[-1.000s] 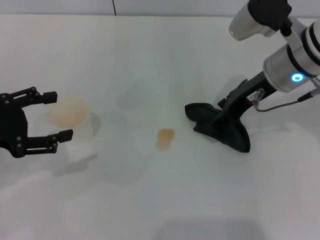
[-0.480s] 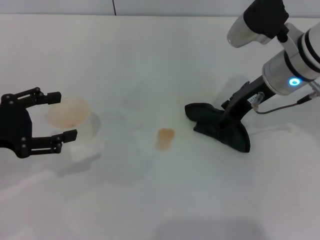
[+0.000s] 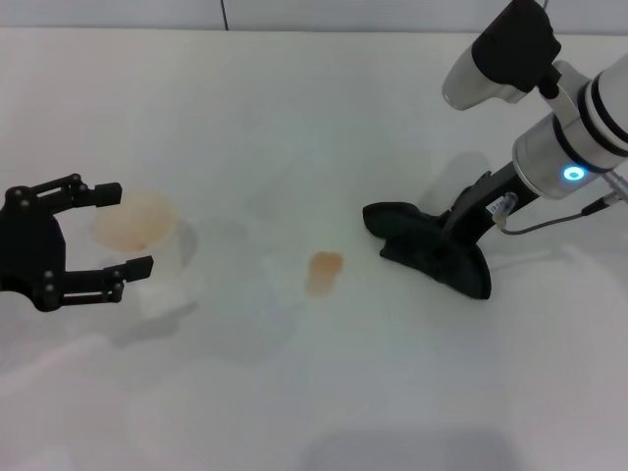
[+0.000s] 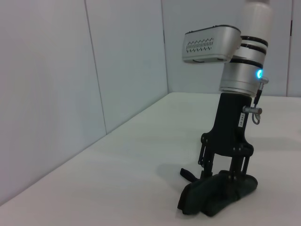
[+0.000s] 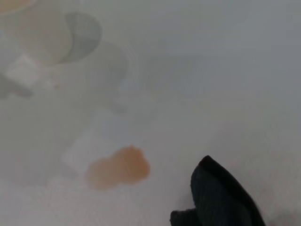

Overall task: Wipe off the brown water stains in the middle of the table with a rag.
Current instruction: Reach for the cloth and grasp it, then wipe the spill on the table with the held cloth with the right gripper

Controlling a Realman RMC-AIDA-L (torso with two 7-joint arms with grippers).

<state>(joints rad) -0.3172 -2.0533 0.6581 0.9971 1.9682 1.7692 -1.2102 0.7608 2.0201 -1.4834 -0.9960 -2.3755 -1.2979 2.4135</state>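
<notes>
Change since a second ago is small: the left gripper (image 3: 116, 230) has drifted slightly nearer the stain while staying spread around the translucent cup (image 3: 139, 235), one finger behind it and one in front, and the right arm has tilted a little more upright over the cloth. The right gripper (image 3: 453, 238) is planted in the black rag (image 3: 432, 251); the left wrist view shows its fingers (image 4: 233, 173) pushed down into the lumpy fabric (image 4: 217, 192), still apart but closing on it. The rag lies on the table (image 3: 314, 392) on the stain's right, near it but not touching, with a strip of bare surface between. The brown water stain (image 3: 324, 266) is a small pale orange blotch with soft edges, also seen in the right wrist view (image 5: 118, 167) just beside the rag's dark corner (image 5: 221, 195). The cup stands well apart on the stain's left. Wide open tabletop surrounds the stain, and the table's far edge lies well behind it.
</notes>
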